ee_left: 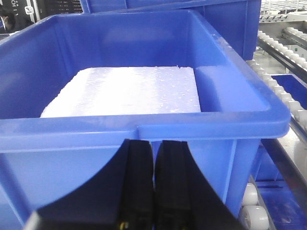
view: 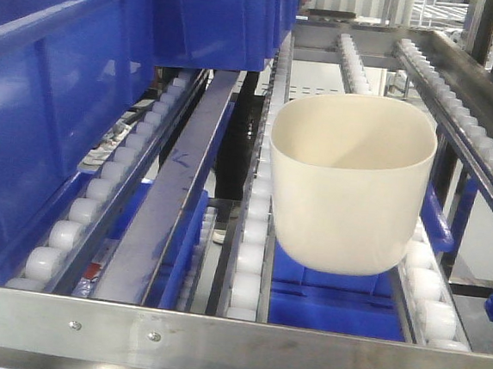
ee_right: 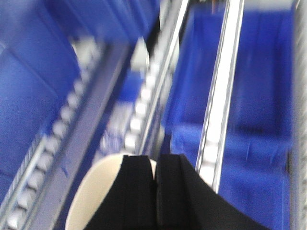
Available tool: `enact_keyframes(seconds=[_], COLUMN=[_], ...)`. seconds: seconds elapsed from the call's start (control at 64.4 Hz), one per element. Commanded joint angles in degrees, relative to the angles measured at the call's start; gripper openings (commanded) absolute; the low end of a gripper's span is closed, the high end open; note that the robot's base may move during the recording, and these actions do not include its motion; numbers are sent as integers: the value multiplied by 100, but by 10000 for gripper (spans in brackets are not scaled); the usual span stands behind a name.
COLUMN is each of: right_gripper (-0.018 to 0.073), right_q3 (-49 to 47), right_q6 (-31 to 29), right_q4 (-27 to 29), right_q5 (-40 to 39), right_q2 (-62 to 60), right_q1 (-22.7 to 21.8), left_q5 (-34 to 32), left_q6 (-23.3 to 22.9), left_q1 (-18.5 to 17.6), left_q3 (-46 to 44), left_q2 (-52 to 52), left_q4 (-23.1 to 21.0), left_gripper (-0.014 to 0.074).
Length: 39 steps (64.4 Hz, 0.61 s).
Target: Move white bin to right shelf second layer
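Front view, bin: the white bin (view: 349, 180) sits tilted on the right lane of the shelf (view: 233, 343), resting on its two roller tracks (view: 248, 262), with a blue crate (view: 55, 107) on the left lane and another blue crate below the rollers.
Front view, hands: neither hand shows here, so I cannot tell from this view whether the bin is held.
Front view, risk: the level slopes and the rollers turn freely; a bin let go askew may roll toward the near rail or drop a corner between the tracks.
Left wrist view, hand: the left hand (ee_left: 153, 165) has its fingers pressed together, holding nothing, just near of the crate with a white foam slab (ee_left: 127, 91) inside.
Left wrist view, risk: pushing farther would bump the crate wall.
Right wrist view, hand: blurred; the right hand (ee_right: 156, 175) looks pressed together over the bin's rim, apparently pinching it.
Right wrist view, risk: the blur suggests motion; a thin rim pinch on glossy plastic may slip.
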Motion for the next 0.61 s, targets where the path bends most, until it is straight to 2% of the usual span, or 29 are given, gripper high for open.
enact_keyframes(seconds=[0.0,0.357,0.59], right_gripper=[49,49,49], right_q3=[266,2163,2327], right_q6=[-28,-28,-28], right_q4=[-215,-267,-267], right_q5=[-902,-1999,-2058], right_q2=[-619,-2328,-2422], right_q1=[-5,-5,-5], left_q5=[-489,-489,-489], left_q6=[-15,-15,-15], left_q1=[-16,-16,-16], left_q3=[211,211,211], left_q2=[-80,-80,-80], left_q4=[-35,-35,-35], left_gripper=[85,85,85])
